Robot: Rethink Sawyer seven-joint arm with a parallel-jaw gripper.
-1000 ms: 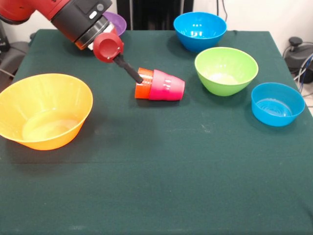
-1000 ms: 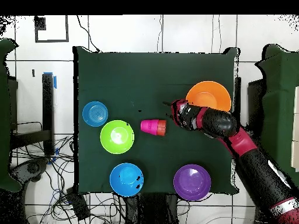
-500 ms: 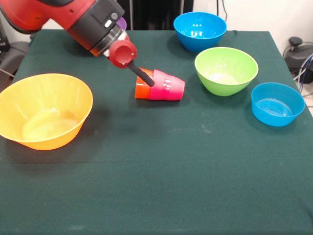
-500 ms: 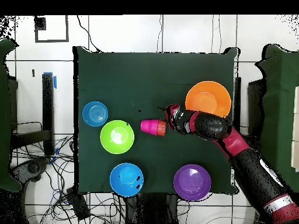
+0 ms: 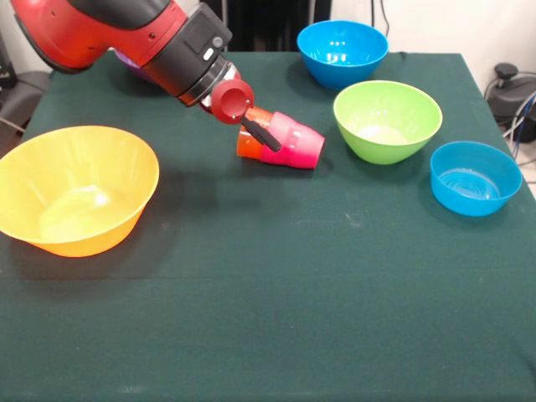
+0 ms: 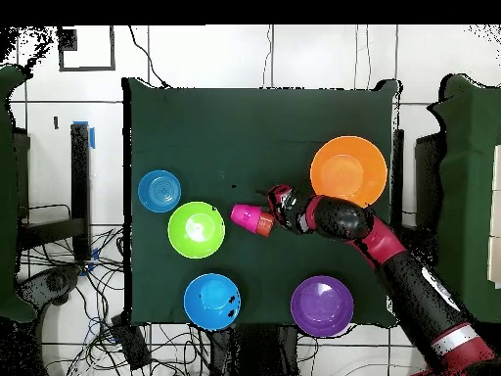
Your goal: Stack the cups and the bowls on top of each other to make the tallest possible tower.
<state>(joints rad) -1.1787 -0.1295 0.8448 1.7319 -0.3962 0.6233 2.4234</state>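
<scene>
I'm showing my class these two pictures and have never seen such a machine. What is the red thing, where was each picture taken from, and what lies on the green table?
The red thing is a robot arm; its gripper is the dark tip, touching two nested cups lying on their side: a red-pink cup with an orange cup inside. It is not gripping them. One picture looks across the table, the other straight down. Around lie bowls: a large orange-yellow bowl, a lime green bowl, two blue bowls and a purple bowl.
</scene>
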